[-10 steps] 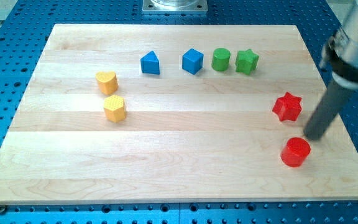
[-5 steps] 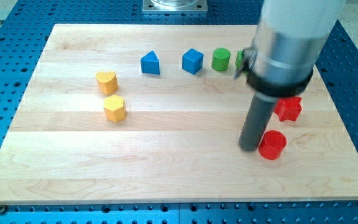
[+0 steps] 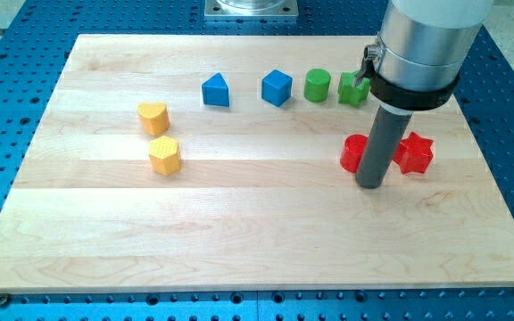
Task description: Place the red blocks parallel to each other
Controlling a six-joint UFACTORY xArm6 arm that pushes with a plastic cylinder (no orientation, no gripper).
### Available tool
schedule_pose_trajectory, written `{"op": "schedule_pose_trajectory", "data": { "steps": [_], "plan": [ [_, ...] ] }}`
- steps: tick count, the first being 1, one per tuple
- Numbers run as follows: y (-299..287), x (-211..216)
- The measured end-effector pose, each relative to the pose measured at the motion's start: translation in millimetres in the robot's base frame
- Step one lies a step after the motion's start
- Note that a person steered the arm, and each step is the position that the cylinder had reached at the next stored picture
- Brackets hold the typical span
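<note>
The red cylinder (image 3: 353, 153) sits right of the board's middle, partly hidden behind my rod. The red star (image 3: 414, 153) lies to its right at about the same height in the view. My tip (image 3: 370, 184) rests on the board between them, touching or nearly touching the cylinder's lower right side. The rod rises toward the view's top and covers part of the green star (image 3: 352, 89).
A blue wedge-like block (image 3: 215, 91), a blue cube (image 3: 276, 87) and a green cylinder (image 3: 318, 86) line up near the board's top. A yellow heart (image 3: 153, 117) and a yellow hexagon (image 3: 164, 155) sit at the left. The wooden board (image 3: 239, 241) lies on a blue perforated table.
The red cylinder moved left and up the board, from below the red star to level with it on its left. My tip swung left around it and then up. The red star stayed put.
</note>
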State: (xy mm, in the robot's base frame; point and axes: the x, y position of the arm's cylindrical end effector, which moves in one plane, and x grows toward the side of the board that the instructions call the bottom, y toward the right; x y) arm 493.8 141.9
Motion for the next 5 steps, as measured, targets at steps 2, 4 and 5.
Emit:
{"op": "schedule_pose_trajectory", "data": {
  "steps": [2,4,5],
  "plan": [
    [-168.1,63.0],
    [-299.9,53.4],
    [-299.9,54.3]
  ]
}}
